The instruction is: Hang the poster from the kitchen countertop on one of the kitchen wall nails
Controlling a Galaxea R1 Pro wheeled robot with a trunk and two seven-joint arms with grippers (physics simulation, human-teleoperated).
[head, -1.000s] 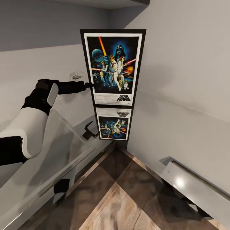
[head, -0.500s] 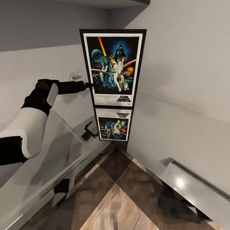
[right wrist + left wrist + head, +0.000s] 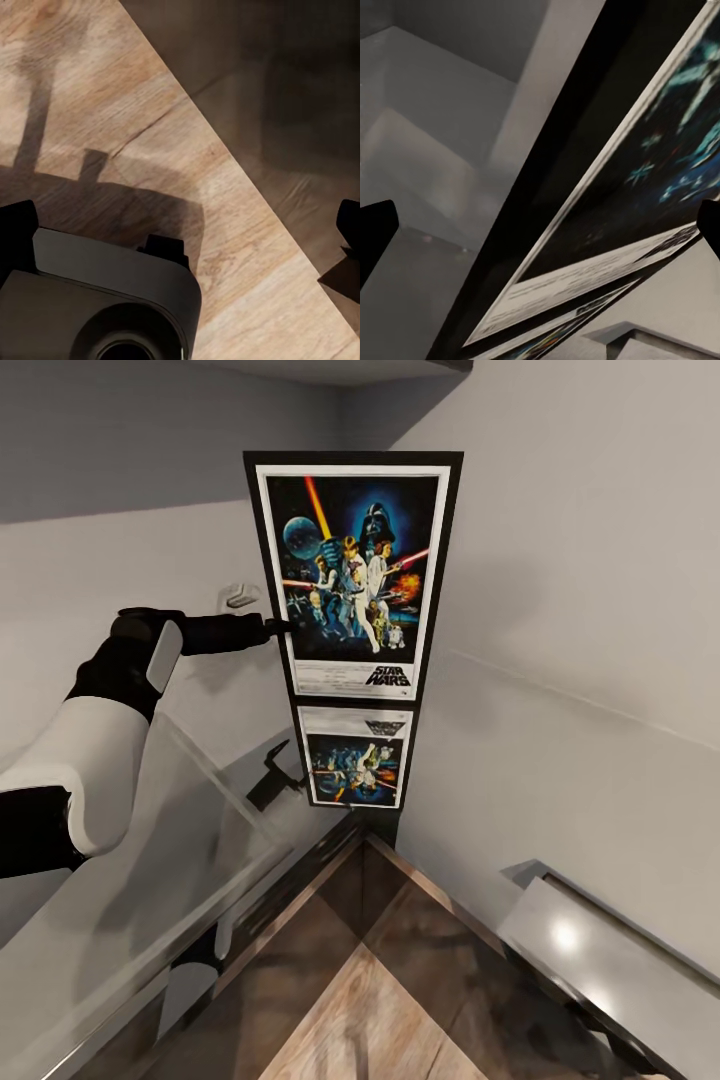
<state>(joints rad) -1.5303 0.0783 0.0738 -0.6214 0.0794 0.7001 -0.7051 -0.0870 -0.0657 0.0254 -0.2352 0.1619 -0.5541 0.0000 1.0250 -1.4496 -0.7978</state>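
The left gripper (image 3: 283,626) is open beside the left edge of the poster (image 3: 352,575), not yet gripping it, its dark fingers below the middle of the black frame; the left arm reaches from the near left, white upper section low and close, black forearm stretched level toward the far corner. In the left wrist view the poster (image 3: 607,195) runs diagonally between the two dark fingertips (image 3: 375,232), which stand wide at the edges of the picture. The poster stands upright with its long axis vertical, the "STAR WARS" logo at the bottom, artwork facing the robot, on the kitchen countertop (image 3: 110,900) in the corner where the two grey walls meet. Its mirror image (image 3: 355,755) lies in the glossy worktop just below. A small fitting (image 3: 240,596) sits on the left wall just beside the forearm. The right gripper (image 3: 187,247) hangs open over the wood floor (image 3: 172,127), above a rounded dark part of the robot's base (image 3: 105,300).
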